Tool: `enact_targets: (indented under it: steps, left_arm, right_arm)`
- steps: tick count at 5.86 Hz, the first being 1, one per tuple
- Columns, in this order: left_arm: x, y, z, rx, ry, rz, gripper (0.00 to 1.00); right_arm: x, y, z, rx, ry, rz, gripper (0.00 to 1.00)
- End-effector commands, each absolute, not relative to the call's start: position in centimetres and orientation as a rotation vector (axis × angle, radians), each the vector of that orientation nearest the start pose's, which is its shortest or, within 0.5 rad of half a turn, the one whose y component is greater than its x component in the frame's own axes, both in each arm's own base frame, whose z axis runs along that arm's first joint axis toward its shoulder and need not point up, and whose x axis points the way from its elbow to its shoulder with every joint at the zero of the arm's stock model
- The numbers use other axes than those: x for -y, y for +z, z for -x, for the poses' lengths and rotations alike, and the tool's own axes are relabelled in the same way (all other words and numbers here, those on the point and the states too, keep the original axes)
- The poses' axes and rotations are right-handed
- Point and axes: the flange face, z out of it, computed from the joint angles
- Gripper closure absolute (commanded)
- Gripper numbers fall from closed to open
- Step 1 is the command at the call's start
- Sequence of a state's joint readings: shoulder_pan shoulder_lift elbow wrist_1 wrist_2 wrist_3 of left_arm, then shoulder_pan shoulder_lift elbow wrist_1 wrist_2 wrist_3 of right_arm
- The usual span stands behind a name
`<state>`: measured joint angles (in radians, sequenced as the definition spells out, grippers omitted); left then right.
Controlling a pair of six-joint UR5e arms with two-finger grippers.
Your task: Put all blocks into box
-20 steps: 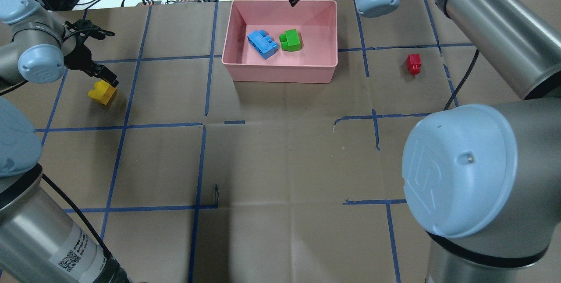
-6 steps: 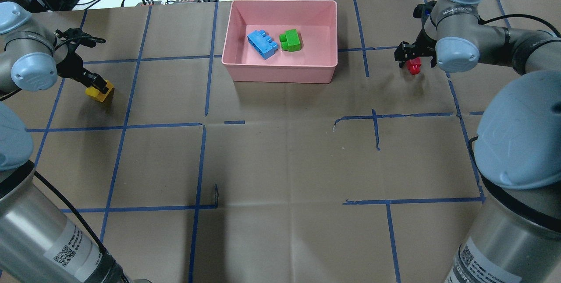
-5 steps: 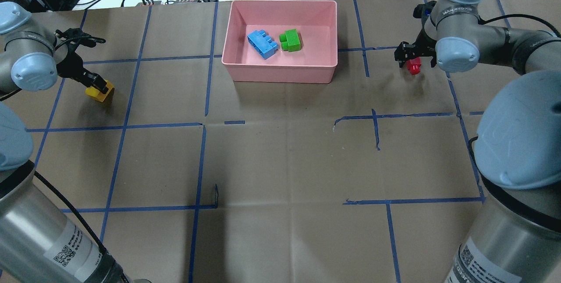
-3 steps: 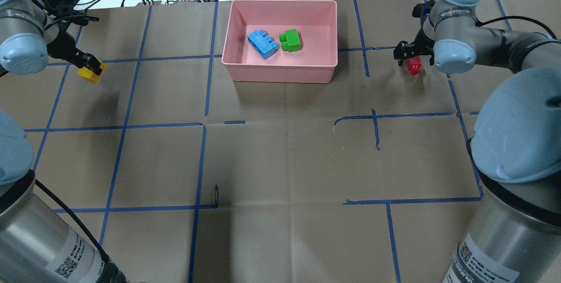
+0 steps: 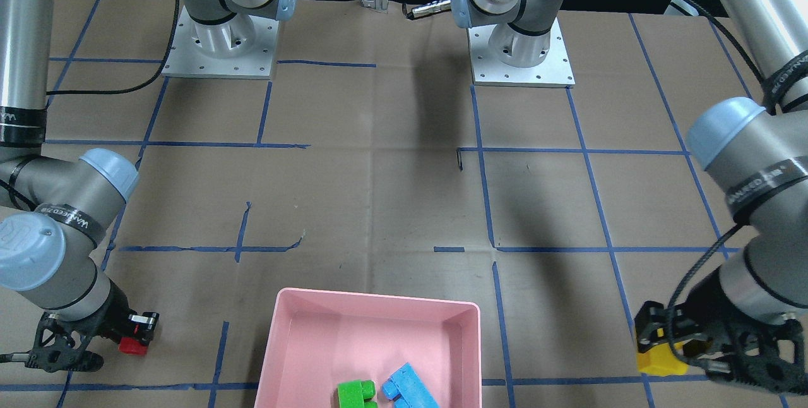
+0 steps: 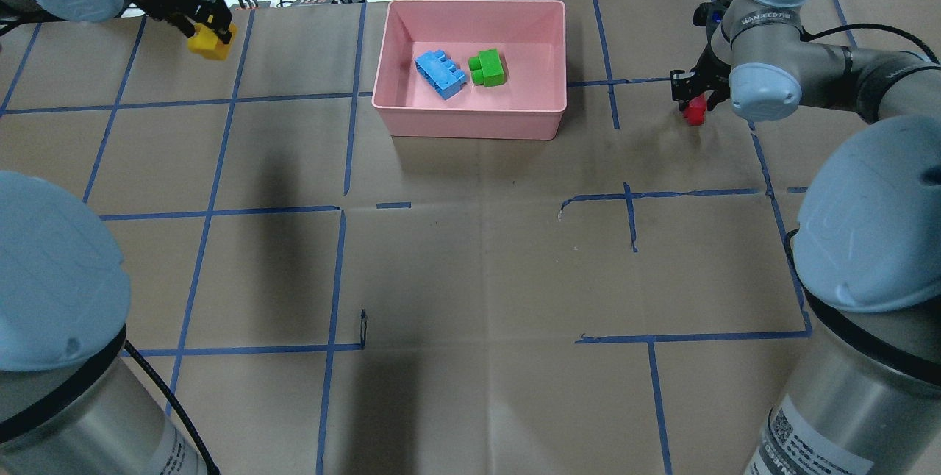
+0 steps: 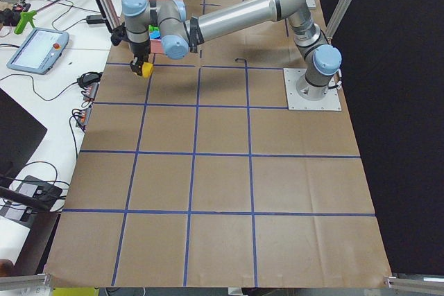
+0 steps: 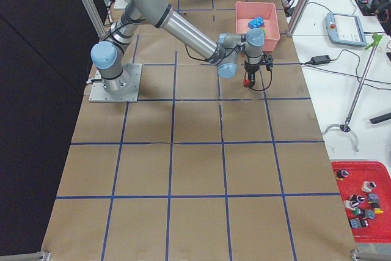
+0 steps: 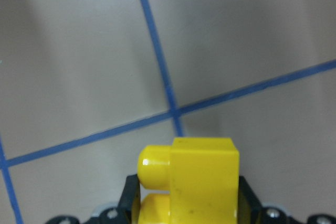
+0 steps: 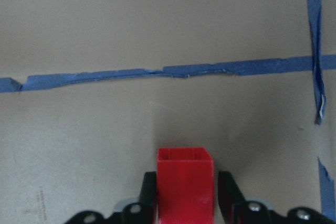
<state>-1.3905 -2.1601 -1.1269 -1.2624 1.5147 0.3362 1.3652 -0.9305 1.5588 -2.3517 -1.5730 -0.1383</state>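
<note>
While 2 of the 4 blocks lie loose in the box point(image 6: 470, 124), blue block point(image 6: 439, 74) just beside green block point(image 6: 487, 68) at its 9 o'clock in the overhead view, the other 2 are outside it. Yellow block point(image 6: 209, 43) is well out at 9 o'clock of the box, pinched in the left gripper point(image 6: 211, 31), jaws narrowed onto its sides, and it looks clear of the table point(image 6: 470, 276) judging by the side view. Red block point(image 6: 693, 111) is near 3 o'clock of the box, right gripper point(image 6: 693, 97) still closing on it, a finger on each side; it still sits on the paper. Risks: most of yellow sticks out past the fingers, so a fast swing could twist it loose short of the rim; both arms heading for 1 box from opposite sides could crowd each other; a release onto the 2 blocks inside could bounce a block out. Hidden: front view cuts off the box's near edge; overhead hides most of the right gripper behind its wrist; wrist views crop both finger pairs at the bottom edge.
</note>
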Motion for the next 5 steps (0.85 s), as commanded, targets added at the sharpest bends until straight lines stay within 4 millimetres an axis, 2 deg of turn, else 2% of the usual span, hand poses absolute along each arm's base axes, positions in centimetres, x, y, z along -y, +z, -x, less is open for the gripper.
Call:
enact_targets:
  steps: [1, 2, 3, 4, 5]
  left_arm:
    - [76.2, 39.5, 15.0, -3.24, -0.302, 0.029, 0.77]
    - [76.5, 37.5, 22.3, -3.291, -0.294, 0.09, 0.77]
    - [76.9, 34.3, 27.5, -3.297, -0.308, 0.05, 0.77]
    - [76.9, 31.8, 29.3, -3.293, -0.295, 0.016, 0.77]
    - [76.6, 31.8, 29.2, -3.291, -0.293, 0.011, 0.62]
  right_arm:
    - [69.9, 19.6, 1.0, -3.167, -0.252, -0.089, 0.96]
    - [70.5, 23.1, 1.2, -3.168, -0.312, -0.084, 0.96]
    - [71.6, 26.7, 1.3, -3.165, -0.222, -0.074, 0.96]
    - [72.8, 29.4, 1.2, -3.169, -0.244, -0.009, 0.95]
    - [72.9, 30.3, 1.1, -3.172, -0.262, 0.093, 0.95]
